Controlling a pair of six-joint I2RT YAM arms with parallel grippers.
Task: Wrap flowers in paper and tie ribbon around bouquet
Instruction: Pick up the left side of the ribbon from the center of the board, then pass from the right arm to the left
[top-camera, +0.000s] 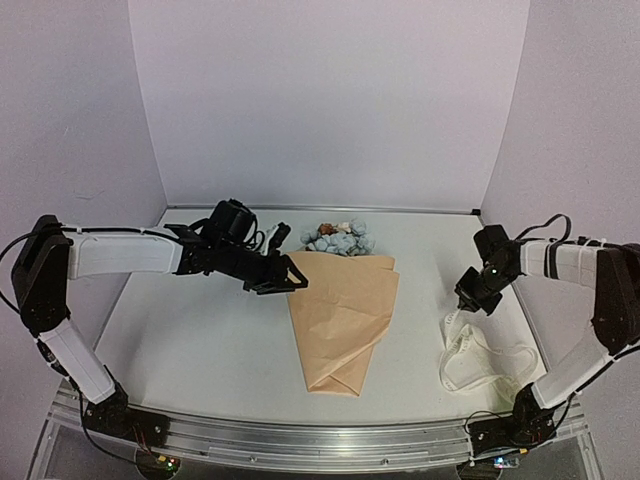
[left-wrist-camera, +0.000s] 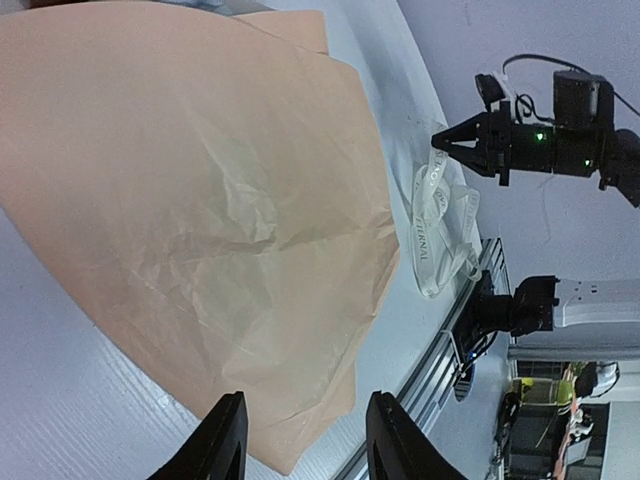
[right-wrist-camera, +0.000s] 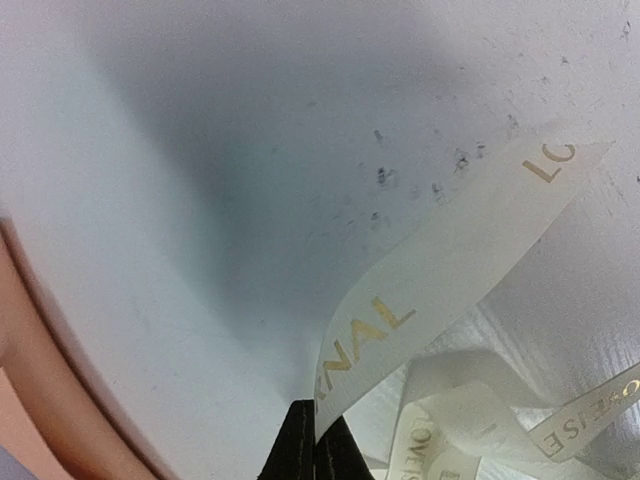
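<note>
Tan paper (top-camera: 350, 300) folded into cone: bouquet (top-camera: 338, 340) at tabletop (top-camera: 200, 340) centre, narrow end toward near edge. Pale blue flowers (top-camera: 340, 240) out of wide end, toward far edge. Cream ribbon (top-camera: 480, 362) in loose heap near right edge, well apart from cone. Right pincer (top-camera: 470, 300) pressed together, pinching one ribbon strand above heap. Left pincer (top-camera: 292, 283) half spread at cone's far left corner, gripping nothing.

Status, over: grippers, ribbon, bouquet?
Right gripper shut on ribbon end. Left gripper open at left edge of bouquet. Nothing lies between ribbon and bouquet.
</note>
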